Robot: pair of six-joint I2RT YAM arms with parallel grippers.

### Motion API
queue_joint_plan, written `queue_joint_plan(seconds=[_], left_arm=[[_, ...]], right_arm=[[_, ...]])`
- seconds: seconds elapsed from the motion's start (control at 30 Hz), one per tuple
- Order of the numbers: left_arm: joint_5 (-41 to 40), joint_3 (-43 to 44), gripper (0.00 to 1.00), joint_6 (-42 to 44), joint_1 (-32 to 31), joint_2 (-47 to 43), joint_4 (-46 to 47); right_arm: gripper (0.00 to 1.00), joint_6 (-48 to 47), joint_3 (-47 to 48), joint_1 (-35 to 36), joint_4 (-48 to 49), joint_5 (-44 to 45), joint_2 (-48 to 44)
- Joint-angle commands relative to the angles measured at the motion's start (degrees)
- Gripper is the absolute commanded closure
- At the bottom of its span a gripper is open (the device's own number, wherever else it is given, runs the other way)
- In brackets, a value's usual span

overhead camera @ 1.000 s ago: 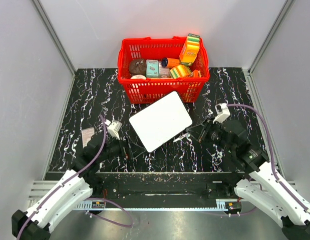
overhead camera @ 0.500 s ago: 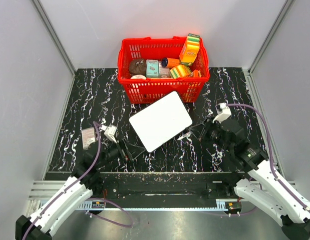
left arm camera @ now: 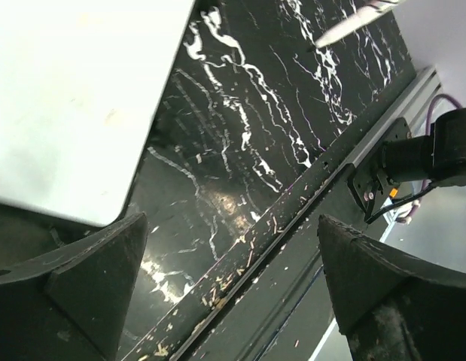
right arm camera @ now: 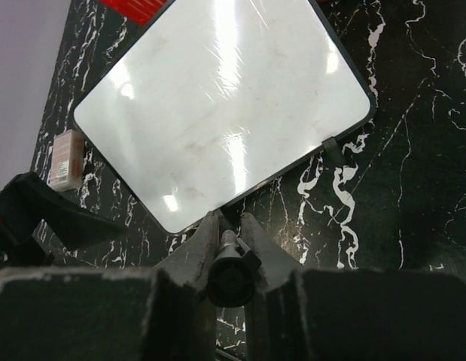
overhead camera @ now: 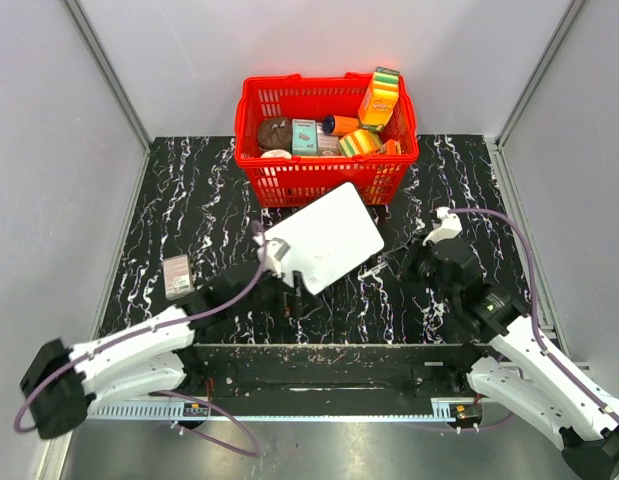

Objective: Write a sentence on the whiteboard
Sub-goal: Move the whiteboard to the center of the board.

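The whiteboard (overhead camera: 324, 238) lies tilted on the black marble table, just in front of the red basket. Its white face (right arm camera: 225, 105) is bare; no sentence shows on it. My right gripper (right arm camera: 229, 226) is shut on a black marker (right arm camera: 231, 265) just off the board's near right edge. The marker's dark tip (left arm camera: 345, 26) hangs above the table. My left gripper (overhead camera: 297, 298) sits at the board's near left corner (left arm camera: 105, 203). It is wide open, and only the table and the front rail show between its fingers (left arm camera: 82, 286).
A red basket (overhead camera: 251, 110) full of packaged goods stands behind the board. A small pale box (overhead camera: 176, 275) lies on the table at the left. The metal rail (left arm camera: 293, 226) along the table's near edge is littered with small chips.
My left arm has swung right, from the left part of the table to the board's near corner, staying open. The right gripper and marker have barely moved.
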Motion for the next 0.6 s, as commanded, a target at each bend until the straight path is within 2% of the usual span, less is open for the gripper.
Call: queue_joint_plan(seconds=[0.0, 0.1, 0.3, 0.37, 0.43, 0.57], left_arm=[[-10.45, 7.8, 0.02, 3.99, -6.5, 10.68, 2.39], [-12.75, 11.05, 0.08, 3.47, -9.84, 18.68, 4.5], [-16.17, 17.91, 0.24, 4.34, -14.41, 30.9, 5.65], [-17.23, 20.8, 0.29, 5.39, -15.12, 35.2, 5.3], [-17.5, 23.09, 0.37, 6.53, -15.56, 39.59, 3.9], [-21.52, 30.56, 0.45, 7.86, -15.91, 45.67, -1.11]], right_arm=[[1.0, -0.68, -0.41, 0.03, 1.39, 5.49, 0.33], [1.0, -1.65, -0.77, -1.55, 1.39, 6.47, 1.99], [1.0, -2.79, -1.21, -14.53, 2.0, -7.14, 3.59], [1.0, -3.32, -1.65, -16.84, 2.26, -10.58, 3.15], [1.0, -3.94, -1.65, -19.3, 2.18, -12.77, 3.06], [1.0, -4.46, -2.08, -21.33, 2.18, -13.84, 2.97]])
